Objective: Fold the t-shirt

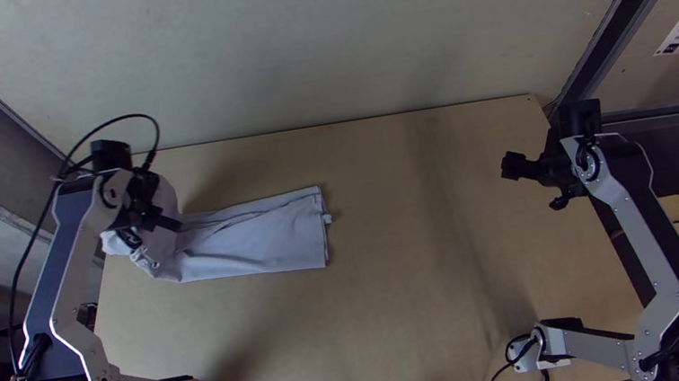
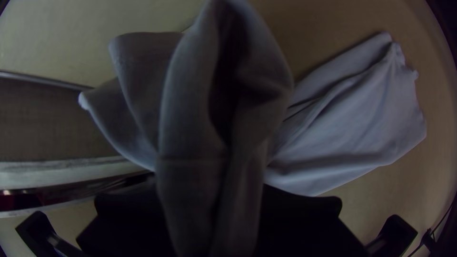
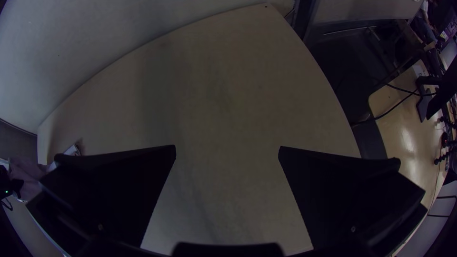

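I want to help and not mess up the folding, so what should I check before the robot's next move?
1. Left gripper has hold of the t-shirt: ok, cloth is pinched between its fingers.
2. Right gripper is open and away from the shirt: ok.
3. Shirt is flat all over: not ok, it's bunched up at the left gripper, and the part lying on the table has creases.
4. Held end is well inside the table's edge: not ok, it reaches the left edge.
5. Sleeves are tucked in: cannot tell, I can't pick them out in the bunched cloth.
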{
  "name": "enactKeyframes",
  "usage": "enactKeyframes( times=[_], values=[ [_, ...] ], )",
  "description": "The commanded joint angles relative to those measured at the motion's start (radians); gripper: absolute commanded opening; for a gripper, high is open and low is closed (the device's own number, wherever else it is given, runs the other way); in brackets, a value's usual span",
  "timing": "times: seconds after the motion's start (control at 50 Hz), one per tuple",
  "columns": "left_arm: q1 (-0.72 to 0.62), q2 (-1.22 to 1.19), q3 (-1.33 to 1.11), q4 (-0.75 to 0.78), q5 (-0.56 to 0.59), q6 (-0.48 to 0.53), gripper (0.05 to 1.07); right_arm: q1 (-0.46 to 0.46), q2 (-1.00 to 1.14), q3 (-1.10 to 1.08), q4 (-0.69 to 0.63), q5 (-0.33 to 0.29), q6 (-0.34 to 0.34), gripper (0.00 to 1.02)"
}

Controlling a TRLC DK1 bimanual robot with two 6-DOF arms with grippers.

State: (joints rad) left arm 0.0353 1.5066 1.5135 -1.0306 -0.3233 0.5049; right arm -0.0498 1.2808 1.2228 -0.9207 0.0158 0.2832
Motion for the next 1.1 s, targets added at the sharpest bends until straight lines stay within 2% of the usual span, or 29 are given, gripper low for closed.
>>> enactKeyframes(
  times=[0.0, 0.3, 0.5, 0.72, 0.98, 1.0, 1.02, 1.04, 1.08],
  values=[
    [-0.078, -0.008, 0.016, -0.016, -0.023, -0.051, 0.09, -0.018, -0.032, -0.016, 0.005, 0.012, -0.013, 0.99],
    [-0.342, 0.138, 0.090, -0.120, -0.128, -0.255, 0.09, -0.048, -0.049, -0.034, 0.005, 0.010, -0.033, 0.99],
    [-0.446, 0.251, 0.162, -0.169, -0.126, -0.362, 0.09, -0.047, -0.054, -0.039, 0.005, 0.010, -0.029, 0.99],
    [-0.552, 0.340, 0.217, -0.174, -0.117, -0.430, 0.10, -0.036, -0.060, -0.055, 0.005, 0.010, -0.026, 0.99],
    [-0.621, 0.435, 0.281, -0.177, -0.030, -0.520, 0.11, -0.033, -0.069, -0.092, 0.006, 0.010, -0.024, 0.99],
    [-0.626, 0.443, 0.287, -0.177, -0.028, -0.528, 0.14, -0.032, -0.070, -0.095, 0.006, 0.010, -0.024, 0.99],
    [-0.627, 0.454, 0.297, -0.177, -0.028, -0.543, 0.23, -0.030, -0.070, -0.098, 0.006, 0.010, -0.024, 0.99],
    [-0.630, 0.466, 0.309, -0.178, -0.023, -0.559, 0.37, -0.028, -0.072, -0.101, 0.006, 0.010, -0.024, 0.99],
    [-0.637, 0.484, 0.341, -0.184, 0.030, -0.586, 0.78, -0.025, -0.074, -0.112, 0.006, 0.010, -0.024, 0.99]
  ],
)
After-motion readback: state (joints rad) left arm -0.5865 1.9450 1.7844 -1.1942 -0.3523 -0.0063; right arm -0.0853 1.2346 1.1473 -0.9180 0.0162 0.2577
